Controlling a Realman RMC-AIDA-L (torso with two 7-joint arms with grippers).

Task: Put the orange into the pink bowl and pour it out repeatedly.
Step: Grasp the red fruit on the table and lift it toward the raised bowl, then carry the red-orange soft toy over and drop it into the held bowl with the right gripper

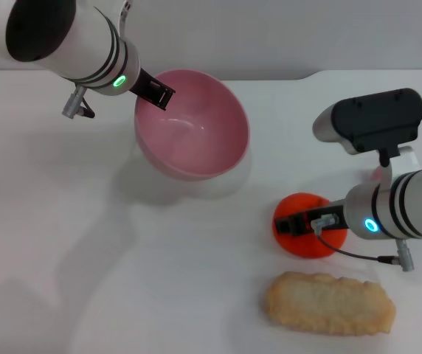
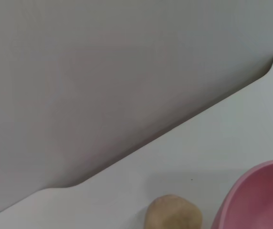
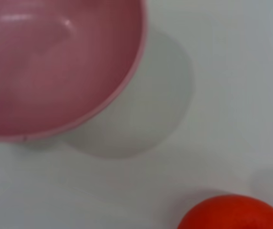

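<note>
The pink bowl (image 1: 196,136) hangs tilted above the table at the back centre, its plain inside empty, and casts a shadow below. My left gripper (image 1: 156,90) is shut on its far left rim. The bowl's edge (image 2: 260,195) also shows in the left wrist view, and its inside (image 3: 55,62) in the right wrist view. The orange (image 1: 310,240) sits on the table to the front right of the bowl. My right gripper (image 1: 303,224) is down on top of it. Only part of the orange (image 3: 236,214) shows in the right wrist view.
A long beige breaded piece (image 1: 329,302) lies in front of the orange near the table's front edge. A small beige lump (image 2: 173,213) sits on the table by the bowl. The table's back edge (image 1: 299,76) runs behind the bowl.
</note>
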